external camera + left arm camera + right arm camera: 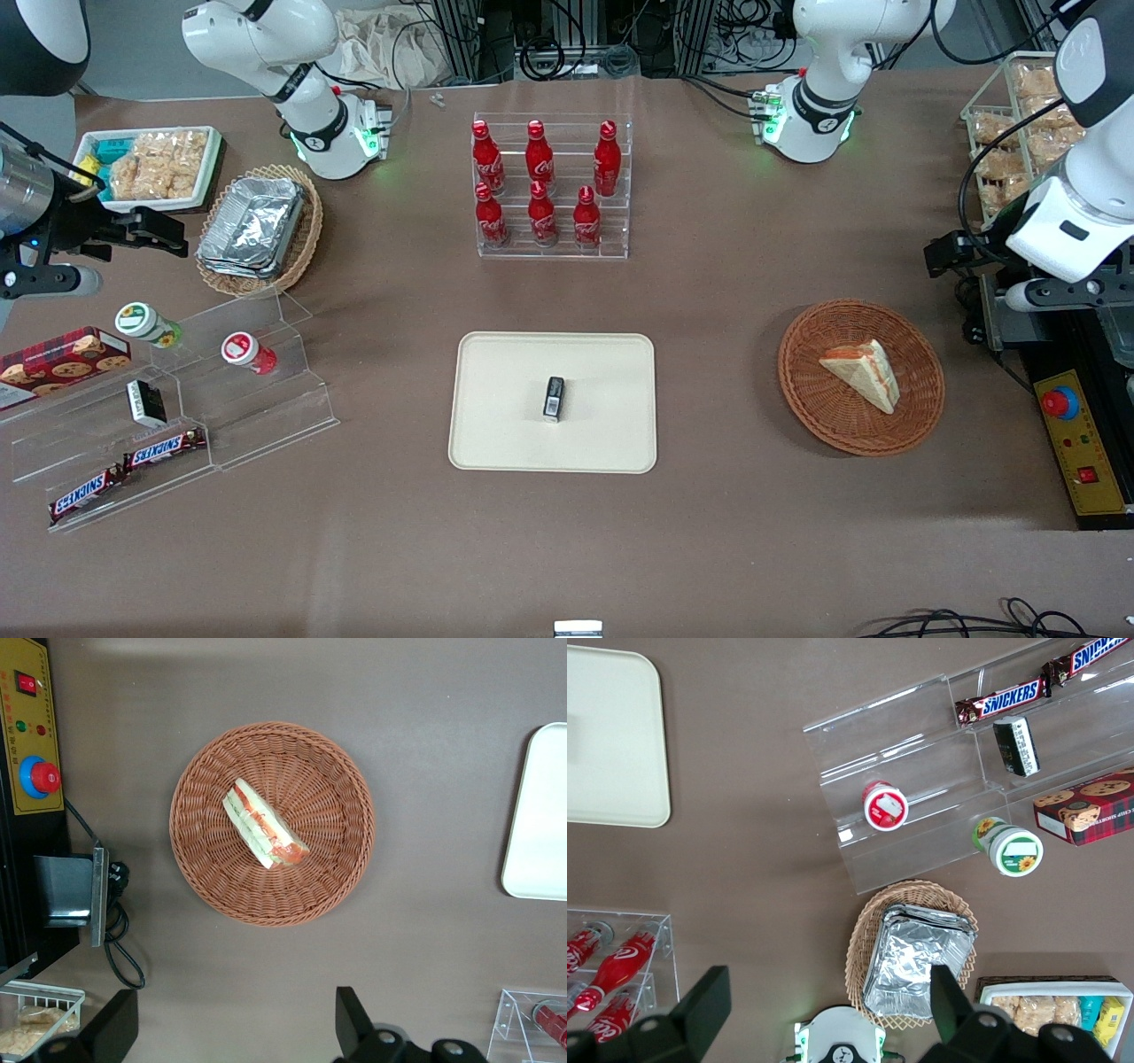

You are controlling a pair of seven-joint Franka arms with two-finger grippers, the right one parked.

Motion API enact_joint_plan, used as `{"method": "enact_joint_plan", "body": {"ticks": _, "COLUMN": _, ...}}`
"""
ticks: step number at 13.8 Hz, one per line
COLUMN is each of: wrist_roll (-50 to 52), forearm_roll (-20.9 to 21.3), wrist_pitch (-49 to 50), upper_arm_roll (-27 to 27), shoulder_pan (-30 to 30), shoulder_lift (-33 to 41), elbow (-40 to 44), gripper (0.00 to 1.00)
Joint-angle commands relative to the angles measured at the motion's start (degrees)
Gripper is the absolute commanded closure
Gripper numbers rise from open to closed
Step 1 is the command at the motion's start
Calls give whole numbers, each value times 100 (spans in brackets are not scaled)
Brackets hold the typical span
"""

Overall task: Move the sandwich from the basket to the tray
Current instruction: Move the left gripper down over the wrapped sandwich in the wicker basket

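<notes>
Gripper (235, 1028) sits high above the table at the working arm's end, fingers (350, 1019) spread wide apart, nothing between them. In the wrist view only the dark finger ends show; the rest is cut off by the frame. In the front view the fingers themselves are hard to make out among the arm and dark hardware near the table edge.

Directly under the open gap: bare brown table (726, 292), then the basket (204, 788) a bit farther on. Sandwich (263, 826) lies inside it, roughly central, filling edge facing up toward the wrist camera. Basket rim is clear all round, nothing touching it.

Toward the working arm's end of the table, near the basket: yellow control box (28, 722) with red button, plus a black bracket and cable (120, 939). Tightest side for approach.

Tray (496, 443) is well apart from the basket, toward the table centre, open table between them. A small dark object (554, 397) lies in the tray's middle; can't tell what it is. Rest of the tray surface is free. Wrist view catches only one tray end.

Bottle rack (551, 188) stands farther from the front camera than the tray, with a gap.
</notes>
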State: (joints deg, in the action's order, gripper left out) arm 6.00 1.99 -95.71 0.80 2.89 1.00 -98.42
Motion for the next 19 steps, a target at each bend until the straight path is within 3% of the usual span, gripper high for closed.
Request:
{"method": "enact_joint_plan", "body": {"ticks": 1, "wrist_roll": 50, "forearm_roll": -76, "wrist_pitch": -44, "upper_arm_roll": 8, "shoulder_pan": -8, "shoulder_lift": -48, "elbow": 60, "gripper": 0}}
{"method": "enact_joint_plan", "body": {"ticks": 7, "wrist_roll": 611, "forearm_roll": -102, "wrist_pitch": -123, "upper_arm_roll": -18, "shoulder_pan": -96, "shoulder_lift": -196, "elbow": -98, "gripper": 0}}
{"method": "enact_joint_plan", "body": {"ticks": 9, "wrist_roll": 1583, "forearm_roll": -59, "wrist_pitch": -193, "upper_arm_roll": -19, "shoulder_pan": -96, "shoulder_lift": -433, "elbow": -177, "gripper": 0}}
{"method": "enact_joint_plan", "body": {"ticks": 15, "wrist_roll": 2246, "forearm_roll": -85, "wrist_pitch": -3018, "upper_arm_roll": -54, "shoulder_pan": -219, "shoulder_lift": -609, "elbow": -1985, "gripper": 0}}
{"method": "enact_joint_plan", "body": {"ticks": 19, "wrist_roll": 2975, "forearm_roll": -85, "wrist_pitch": -4121, "upper_arm_roll": -63, "shoulder_pan": -228, "shoulder_lift": -1136, "elbow": -2428, "gripper": 0}}
